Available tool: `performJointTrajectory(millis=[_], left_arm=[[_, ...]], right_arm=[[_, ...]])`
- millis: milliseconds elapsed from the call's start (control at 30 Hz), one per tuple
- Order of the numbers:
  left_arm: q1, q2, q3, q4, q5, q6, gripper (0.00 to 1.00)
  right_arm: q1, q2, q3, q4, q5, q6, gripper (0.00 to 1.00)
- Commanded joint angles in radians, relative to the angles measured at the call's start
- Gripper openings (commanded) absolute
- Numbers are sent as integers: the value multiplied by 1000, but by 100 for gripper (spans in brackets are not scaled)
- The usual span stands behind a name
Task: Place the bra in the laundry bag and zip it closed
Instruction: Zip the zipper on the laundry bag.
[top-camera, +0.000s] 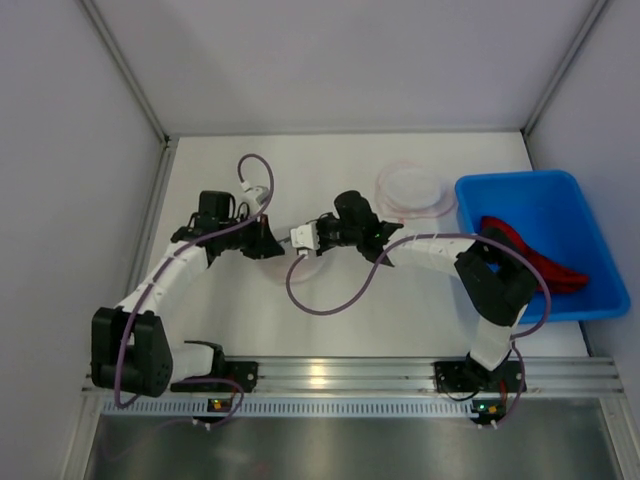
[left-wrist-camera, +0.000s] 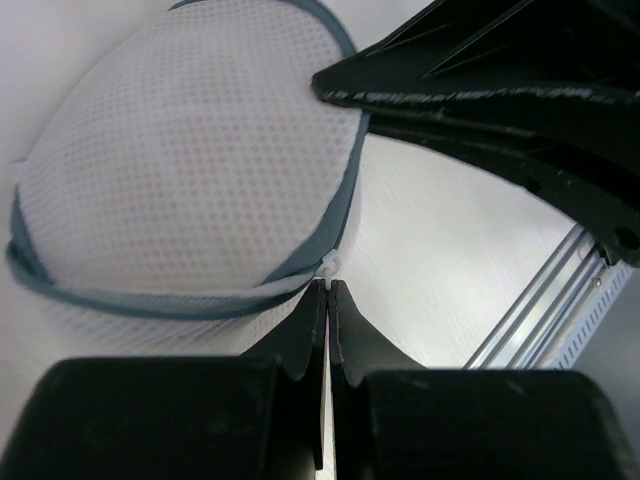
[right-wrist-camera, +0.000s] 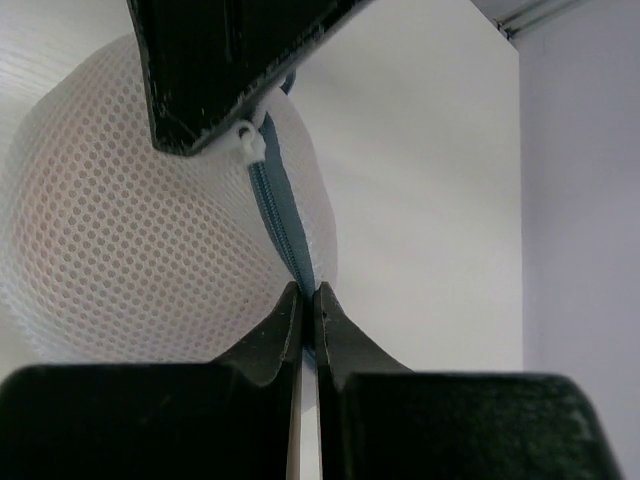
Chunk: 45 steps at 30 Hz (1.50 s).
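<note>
The white mesh laundry bag (left-wrist-camera: 180, 170) is a round dome with a blue-grey zipper (right-wrist-camera: 283, 215). It lies mid-table between both arms (top-camera: 303, 264). A faint pink tint shows through the mesh; the bra itself is not clearly visible. My left gripper (left-wrist-camera: 328, 285) is shut on the white zipper pull (left-wrist-camera: 329, 266), at the bag's left side in the top view (top-camera: 272, 244). My right gripper (right-wrist-camera: 306, 290) is shut on the zipper's edge of the bag, just right of the left one (top-camera: 298, 243). The pull also shows in the right wrist view (right-wrist-camera: 247, 141).
A blue bin (top-camera: 575, 205) at the right holds a red garment (top-camera: 530, 255). A round, pink-rimmed translucent item (top-camera: 410, 190) lies behind the right gripper. White walls enclose the table; an aluminium rail (top-camera: 330, 375) runs along the near edge.
</note>
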<state>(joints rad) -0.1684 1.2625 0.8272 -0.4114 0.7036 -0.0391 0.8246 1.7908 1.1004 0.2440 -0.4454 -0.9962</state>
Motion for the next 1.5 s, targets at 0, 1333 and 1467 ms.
performJointTrajectory(millis=[0,1333,1467], left_arm=[[59,-38,33,-72,2,76,0],[27,-15,98,-112,16,127,0],[29,-51,87,-110,-44,105,0]], right_arm=[[-77,-7,-5,98,8,-48,0],[22,39,188,-167,-165,-44,26],[21,25,153,-117,-98,-50,0]])
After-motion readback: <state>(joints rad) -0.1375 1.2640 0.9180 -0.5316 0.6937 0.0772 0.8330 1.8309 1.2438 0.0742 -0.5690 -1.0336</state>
